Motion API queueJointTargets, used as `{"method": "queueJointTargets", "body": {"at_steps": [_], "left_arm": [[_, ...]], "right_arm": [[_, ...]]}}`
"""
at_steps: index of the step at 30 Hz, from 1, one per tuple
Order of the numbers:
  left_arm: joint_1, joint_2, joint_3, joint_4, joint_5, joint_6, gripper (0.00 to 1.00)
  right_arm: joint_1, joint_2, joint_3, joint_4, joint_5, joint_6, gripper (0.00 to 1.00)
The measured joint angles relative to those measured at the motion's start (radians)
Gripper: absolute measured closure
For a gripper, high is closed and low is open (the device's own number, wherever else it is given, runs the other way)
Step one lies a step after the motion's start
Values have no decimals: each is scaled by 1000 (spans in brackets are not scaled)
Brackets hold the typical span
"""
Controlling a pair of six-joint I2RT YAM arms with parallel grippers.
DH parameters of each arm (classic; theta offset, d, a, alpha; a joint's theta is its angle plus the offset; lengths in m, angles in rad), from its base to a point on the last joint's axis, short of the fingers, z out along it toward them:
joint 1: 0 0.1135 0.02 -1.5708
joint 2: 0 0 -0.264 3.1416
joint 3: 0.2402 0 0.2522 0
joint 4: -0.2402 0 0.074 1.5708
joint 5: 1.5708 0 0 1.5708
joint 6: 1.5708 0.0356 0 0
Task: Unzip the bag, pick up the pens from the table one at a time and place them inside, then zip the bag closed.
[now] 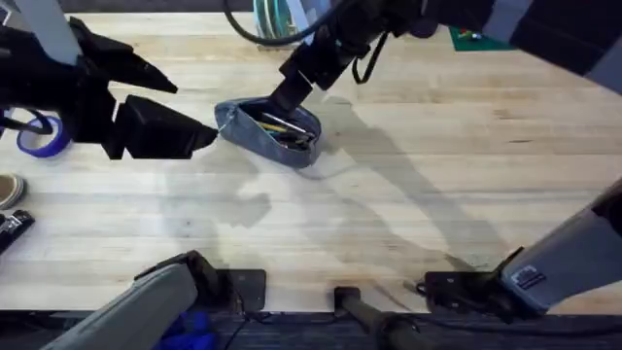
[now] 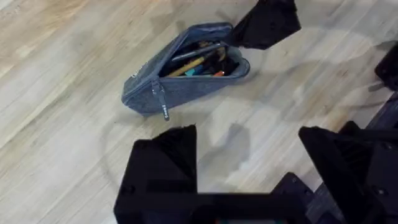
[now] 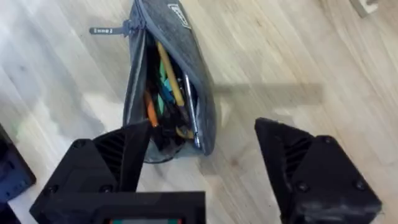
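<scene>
Unzipped blue-grey fabric pouch [image 1: 269,131] near tabletop [image 1: 408,194] far edge, between released left tool [image 1: 209,134] and released right tool [image 1: 282,102]; contents jumbled, silver pen [image 3: 191,112] inside.

light wooden table [image 1: 408,194] with pale plank grain. an open blue-grey bag [image 1: 272,131] lies on it; a roll of blue tape [image 1: 39,136] lies well left of the bag.

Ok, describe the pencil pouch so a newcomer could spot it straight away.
Start at the light wooden table and look to its far middle, between the two black grippers. There lies the bag, an oblong blue-grey fabric pouch, unzipped, with pens showing inside. Unlike the blue tape roll at the left edge, it is soft, long and has a zipper pull tab.
</scene>
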Motion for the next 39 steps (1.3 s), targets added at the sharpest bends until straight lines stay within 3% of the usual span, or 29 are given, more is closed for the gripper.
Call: {"method": "queueJointTargets", "body": {"at_steps": [30,39], "left_arm": [[0,0,0,23,3,43,8],[79,72,0,20,24,141,9]], "right_arm": [[0,0,29,-53,13,34,5],[0,0,29,-72,16,34,5]]}}
